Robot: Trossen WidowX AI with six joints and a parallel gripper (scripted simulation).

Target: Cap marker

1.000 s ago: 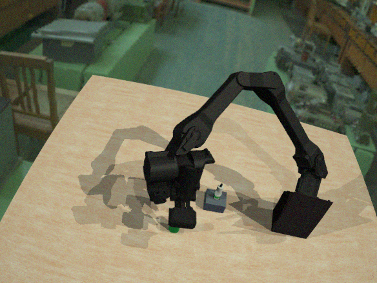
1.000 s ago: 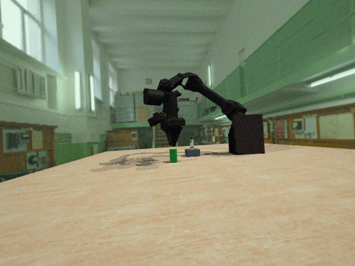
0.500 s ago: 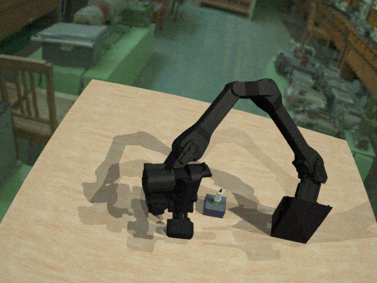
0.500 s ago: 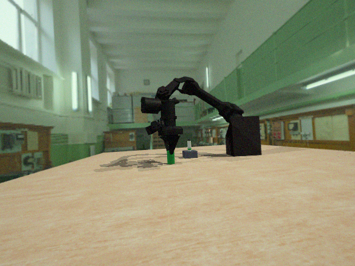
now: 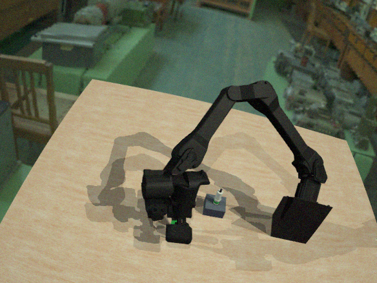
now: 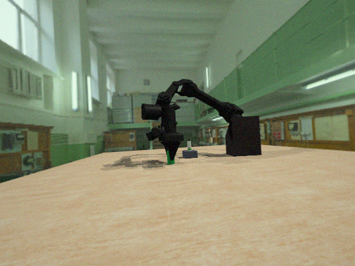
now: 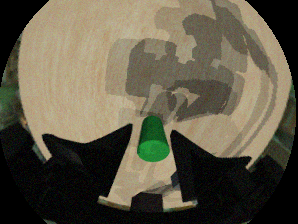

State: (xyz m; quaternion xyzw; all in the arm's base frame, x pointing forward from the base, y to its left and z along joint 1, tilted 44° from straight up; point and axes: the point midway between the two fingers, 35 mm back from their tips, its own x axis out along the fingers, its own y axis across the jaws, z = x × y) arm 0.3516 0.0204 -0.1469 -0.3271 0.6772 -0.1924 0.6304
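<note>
The hand (image 6: 171,161) is pointed straight down at the desk (image 6: 182,212), with its fingertips low around the green cap (image 7: 153,140). In the wrist view the cap is seen standing upright on the desk between the two dark fingers, with a strip of bare wood visible on either side of it. The fingers are held partly spread; nothing is pinched between them, and the cap is not yet gripped.

From the top view only a small patch of the cap's green (image 5: 173,221) is seen, the rest being hidden beneath the hand (image 5: 178,230). In the exterior view the green of the cap (image 6: 171,160) is seen at the very tip of the hand, down at the desk surface.

The marker (image 5: 218,196) is seen standing upright in the grey-blue holder block (image 5: 214,208), uncapped, with its dark tip uppermost and a green band where it enters the block. The holder block sits just to the right of the hand in the top view, near it but apart. In the exterior view the marker (image 6: 189,144) and holder block (image 6: 189,154) are seen to the right of the hand and somewhat farther back.

The arm's dark base (image 5: 298,220) is set farther right on the desk, well apart from the block, and the arm is arched high over from it before dropping to the hand.
</note>
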